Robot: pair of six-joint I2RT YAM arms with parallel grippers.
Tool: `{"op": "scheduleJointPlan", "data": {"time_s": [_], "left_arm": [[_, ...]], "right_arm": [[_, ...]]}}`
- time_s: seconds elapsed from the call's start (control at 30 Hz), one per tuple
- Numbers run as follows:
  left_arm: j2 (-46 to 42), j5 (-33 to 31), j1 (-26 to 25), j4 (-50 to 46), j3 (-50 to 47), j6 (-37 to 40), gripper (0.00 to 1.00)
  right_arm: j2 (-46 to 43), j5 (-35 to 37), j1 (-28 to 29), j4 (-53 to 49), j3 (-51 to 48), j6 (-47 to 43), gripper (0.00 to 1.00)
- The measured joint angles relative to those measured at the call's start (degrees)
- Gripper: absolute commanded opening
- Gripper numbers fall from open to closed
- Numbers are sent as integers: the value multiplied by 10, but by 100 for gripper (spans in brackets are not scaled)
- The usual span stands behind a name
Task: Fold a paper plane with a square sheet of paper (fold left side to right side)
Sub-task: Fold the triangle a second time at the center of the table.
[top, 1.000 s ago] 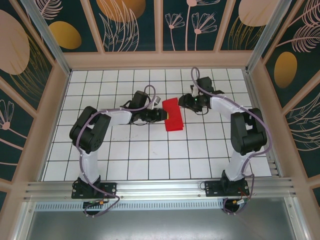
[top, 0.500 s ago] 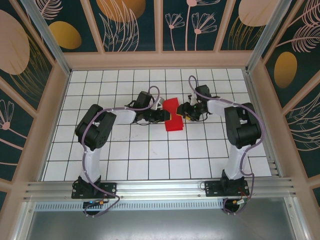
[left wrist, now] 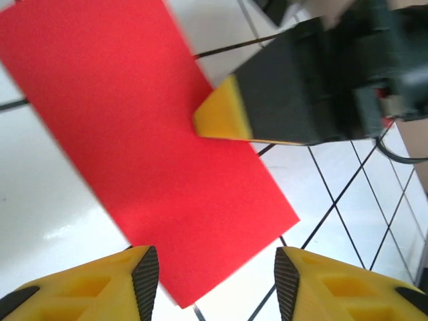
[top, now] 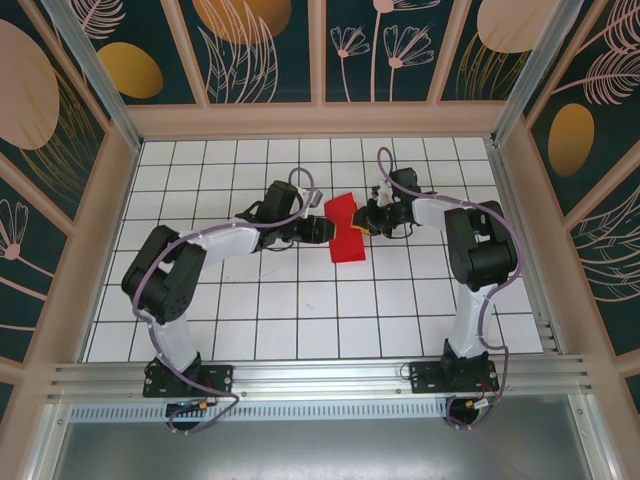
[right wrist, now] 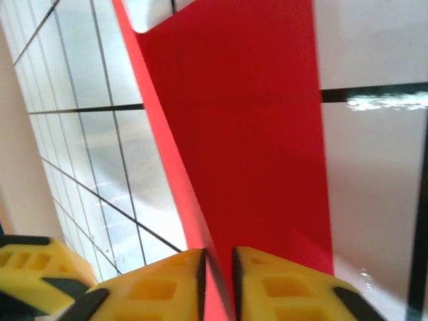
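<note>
The right gripper (right wrist: 218,267) pinched the red paper sheet (right wrist: 254,134). The left gripper (left wrist: 215,284) stood open close by. A hard tug could have ripped the sheet.

You have a white table (top: 300,310) ruled into square tiles by thin black lines, glossy enough to catch glare in the wrist views. A pale wooden frame (top: 320,120) borders it on the far side and both flanks. Above that you see dark teal wall panels (top: 265,60) printed with pale pink leaves and flowers and mustard-gold ovals. Silver aluminium posts (top: 95,70) slant up at the two far corners. Along your near edge runs a grooved aluminium rail (top: 320,378), with a perforated strip (top: 320,411) beside it and a plain grey metal sheet (top: 320,450) nearer still.
</note>
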Motion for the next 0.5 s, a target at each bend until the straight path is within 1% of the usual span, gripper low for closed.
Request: {"op": "scheduleJointPlan", "data": {"time_s": [0.13, 0.23, 0.33, 0.4, 0.5], "left_arm": [[-38, -64, -64, -6, -5, 61, 57], [-40, -106, -107, -9, -15, 95, 60], [-39, -154, -139, -20, -21, 121, 62], [-33, -183, -155, -21, -19, 134, 65], [-10, -218, -172, -21, -5, 147, 69]], "right_arm": [[-9, -8, 1, 1, -12, 13, 10], [-19, -9, 3, 1, -15, 18, 10], [-25, -9, 3, 1, -15, 21, 10], [-25, -9, 3, -1, -15, 23, 10], [-25, -9, 4, -2, -15, 24, 10]]}}
